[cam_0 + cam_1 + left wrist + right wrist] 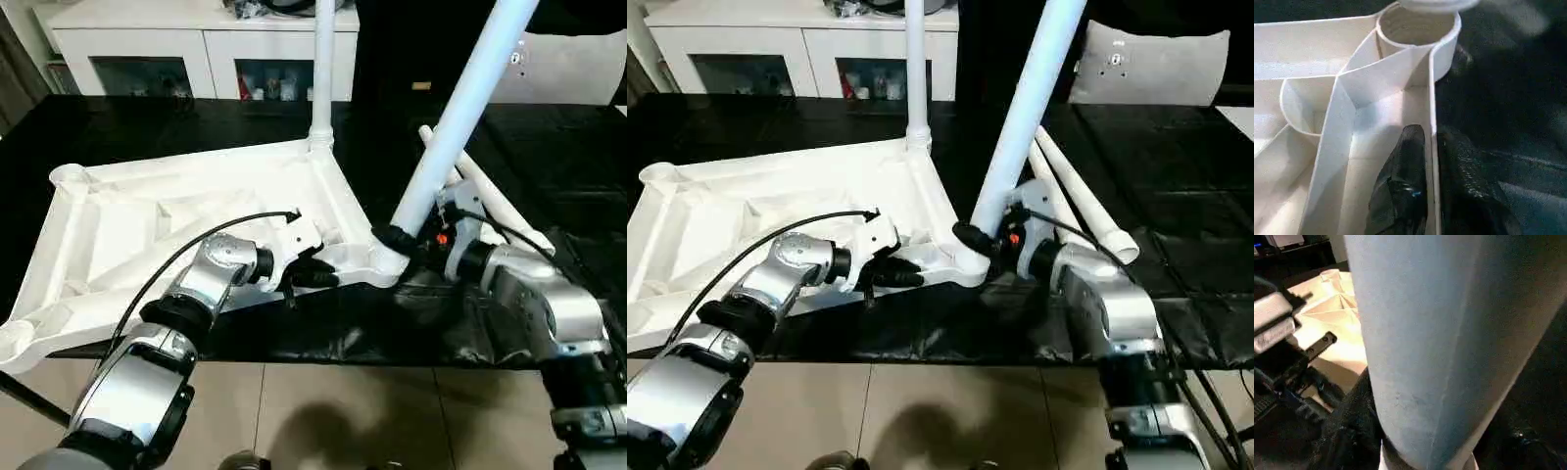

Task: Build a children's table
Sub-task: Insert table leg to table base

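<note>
Silver forearms frame the foreground. Left gripper pinches the near rim wall of the tabletop, one finger inside the wall and the other outside, jaws narrow on the thin plastic. Right gripper clasps the tilted leg just above its foot, jaws about half spread around the tube. That foot sits at the near right corner socket, with the leg leaning away to the right rather than upright. Tabletop lies ribbed side up on the black table; a fitted leg stands upright in the far corner socket, and two spare legs lie beside the right arm. A white cabinet stands behind.

Likely faults: pressed home while leaning, the leg could jam or skid off the socket lip; the thin rim wall could slip from the left pinch, letting the tabletop slide on the glossy cover. No legible writing or brand appears.
</note>
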